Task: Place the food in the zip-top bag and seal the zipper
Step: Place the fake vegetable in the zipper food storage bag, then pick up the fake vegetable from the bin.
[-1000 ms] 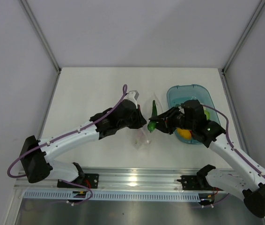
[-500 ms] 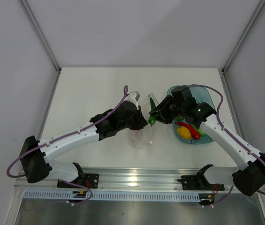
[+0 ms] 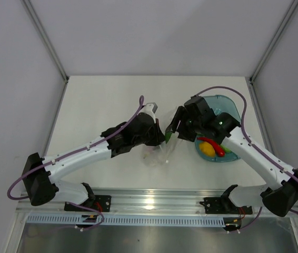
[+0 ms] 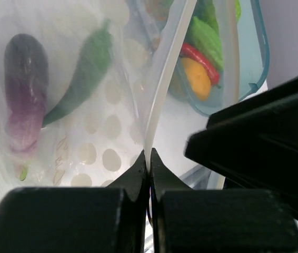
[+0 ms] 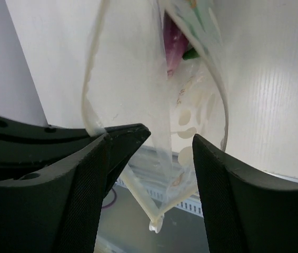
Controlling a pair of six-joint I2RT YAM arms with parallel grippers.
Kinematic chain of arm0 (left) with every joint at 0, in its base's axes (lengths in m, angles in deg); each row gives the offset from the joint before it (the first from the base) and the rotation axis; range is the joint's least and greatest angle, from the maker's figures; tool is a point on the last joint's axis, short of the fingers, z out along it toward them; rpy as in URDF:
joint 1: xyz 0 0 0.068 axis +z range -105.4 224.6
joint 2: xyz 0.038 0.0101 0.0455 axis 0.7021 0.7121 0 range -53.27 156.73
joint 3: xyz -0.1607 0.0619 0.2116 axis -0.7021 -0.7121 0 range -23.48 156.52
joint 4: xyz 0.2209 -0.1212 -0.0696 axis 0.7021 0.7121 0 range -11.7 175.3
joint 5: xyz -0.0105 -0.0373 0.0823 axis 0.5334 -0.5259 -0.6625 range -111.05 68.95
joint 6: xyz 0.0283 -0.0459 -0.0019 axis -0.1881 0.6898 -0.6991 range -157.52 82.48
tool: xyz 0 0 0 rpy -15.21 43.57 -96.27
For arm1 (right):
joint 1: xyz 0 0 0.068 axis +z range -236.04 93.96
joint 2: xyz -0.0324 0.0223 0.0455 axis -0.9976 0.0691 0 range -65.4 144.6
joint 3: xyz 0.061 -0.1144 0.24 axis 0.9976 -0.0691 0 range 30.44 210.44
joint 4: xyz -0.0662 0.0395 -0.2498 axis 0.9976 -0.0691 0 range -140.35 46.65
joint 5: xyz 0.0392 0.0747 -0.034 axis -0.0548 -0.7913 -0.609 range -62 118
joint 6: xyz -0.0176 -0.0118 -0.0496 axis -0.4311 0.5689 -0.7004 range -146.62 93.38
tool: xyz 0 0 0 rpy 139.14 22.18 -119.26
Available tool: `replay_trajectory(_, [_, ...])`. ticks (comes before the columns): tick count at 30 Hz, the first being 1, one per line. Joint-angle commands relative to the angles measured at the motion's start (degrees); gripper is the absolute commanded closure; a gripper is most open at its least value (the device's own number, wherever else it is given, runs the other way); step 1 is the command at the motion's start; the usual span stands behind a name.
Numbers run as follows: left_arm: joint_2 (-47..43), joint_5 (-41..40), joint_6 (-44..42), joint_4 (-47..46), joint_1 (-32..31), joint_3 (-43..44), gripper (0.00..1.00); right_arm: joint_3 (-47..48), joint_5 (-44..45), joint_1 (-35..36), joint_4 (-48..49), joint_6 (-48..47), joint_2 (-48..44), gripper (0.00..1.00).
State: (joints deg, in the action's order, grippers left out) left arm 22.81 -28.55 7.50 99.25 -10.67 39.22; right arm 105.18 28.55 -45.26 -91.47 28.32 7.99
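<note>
On the table [image 3: 101, 100], about midway I'd say. The teal tray [image 3: 229, 108] holds red chili [image 4: 199, 55], yellow fruit [image 4: 196, 79] and cucumber [image 4: 207, 37]. Just left of it is the zip-top bag [image 3: 157, 154], unsealed, with the left gripper [image 4: 149, 159] pinching its zipper [image 4: 165, 89]. The right gripper [image 5: 150, 153] gapes wide, empty. Bagged: purple piece [image 4: 25, 95], green pepper [image 4: 83, 66].

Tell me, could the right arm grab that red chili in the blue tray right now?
Probably yes: the right gripper is open, and the red chili lies uncovered in the tray, beside that arm.
</note>
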Motion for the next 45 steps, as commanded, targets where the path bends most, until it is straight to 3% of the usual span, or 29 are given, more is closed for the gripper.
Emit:
replay_trajectory(1, [0.73, 1.17, -0.72, 0.84, -0.19, 4.62, 0.99, 6.46, 5.76, 0.89, -2.77, -5.88, -4.2, 0.34])
replay_trajectory(4, [3.02, 4.16, -1.86, 2.16, 0.24, 7.17, 0.99, 11.12, 10.42, -0.42, -6.1, -9.05, -7.55, 0.34])
replay_trajectory(7, [4.08, 7.06, -3.26, 4.0, 1.47, 9.63, 0.99, 14.81, 8.25, -4.37, -9.35, -11.6, -9.31, 0.35])
replay_trajectory(11, [-5.28, 4.79, -2.48, 3.06, 1.48, 6.67, 0.99, 18.33, 6.83, -9.65, -12.78, -14.41, -11.33, 0.35])
replay_trajectory(14, [-5.07, 4.43, -3.35, 1.28, 2.62, 6.11, 0.99, 18.6, 6.21, -12.98, -15.24, -17.74, -10.72, 0.35])
replay_trajectory(18, [-0.14, 6.89, -4.32, 4.2, 3.41, 7.1, 0.99, 12.83, 10.06, -17.56, -18.85, -22.5, -8.79, 0.03])
replay_trajectory(19, [-0.14, 7.07, -3.8, 3.06, 3.41, 6.04, 0.99, 11.06, 10.25, -18.96, -19.03, -23.03, -9.22, 0.01])
replay_trajectory(24, [-0.84, 8.91, -3.27, -0.21, 3.59, 1.64, 0.99, 0.51, 3.49, -32.83, -12.8, -29.61, -11.95, 0.01])
replay_trajectory(31, [-0.05, 11.55, -3.79, -1.61, 3.85, 1.82, 0.99, -6.7, 5.68, -42.16, -9.11, -35.59, -3.52, 0.01])
replay_trajectory(36, [0.04, 13.66, -3.53, -3.72, 3.85, 1.02, 0.99, -12.07, 6.03, -43.94, -2.16, -36.48, 1.84, 0.06])
replay_trajectory(45, [-0.93, 17.0, -3.27, -6.98, 3.85, -1.7, 0.99, -12.08, 5.43, -44.82, 5.66, -39.28, 13.53, 0.08])
